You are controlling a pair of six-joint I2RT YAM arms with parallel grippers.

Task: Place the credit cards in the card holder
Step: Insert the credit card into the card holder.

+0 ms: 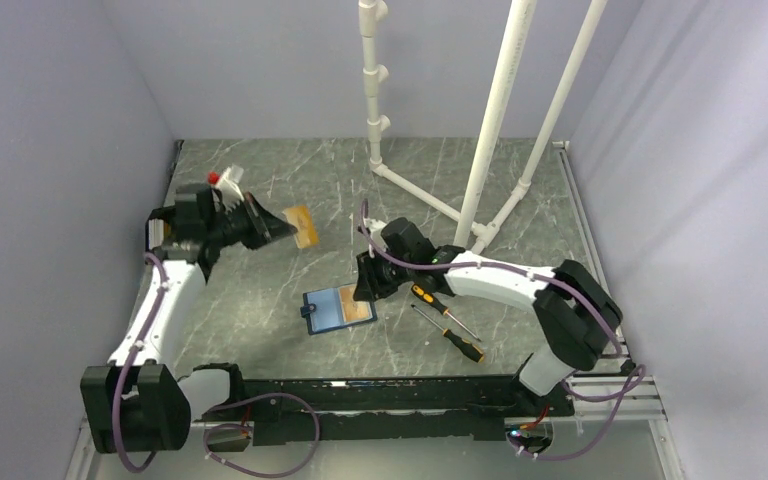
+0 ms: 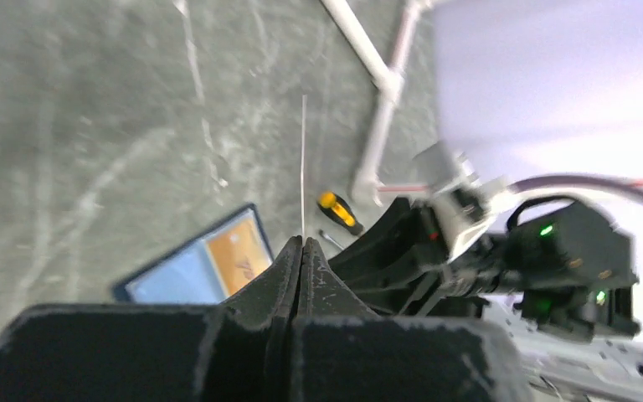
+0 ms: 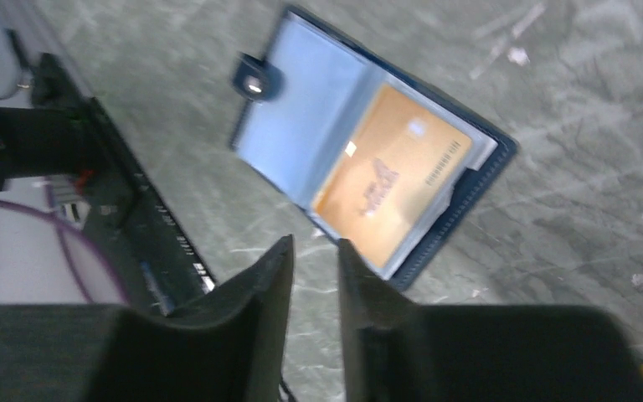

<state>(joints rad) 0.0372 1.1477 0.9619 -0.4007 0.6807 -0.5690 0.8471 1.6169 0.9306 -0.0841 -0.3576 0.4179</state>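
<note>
Grey marbled worktop stood between lilac walls, with a white pipe frame at its far edge. Left tool, pressed together on the held credit card, hung over the left half. Right tool, narrowly spread and empty, hovered just beside the card holder, which lay open near the middle, toward the near edge. Two screwdrivers lay on its right. Stored credit card sat in its right leaf.

lab cell: blank walls, pvc frame

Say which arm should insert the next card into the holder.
Right. The left gripper is shut on a credit card; the right gripper hangs empty, jaws slightly apart, by the open card holder.
</note>
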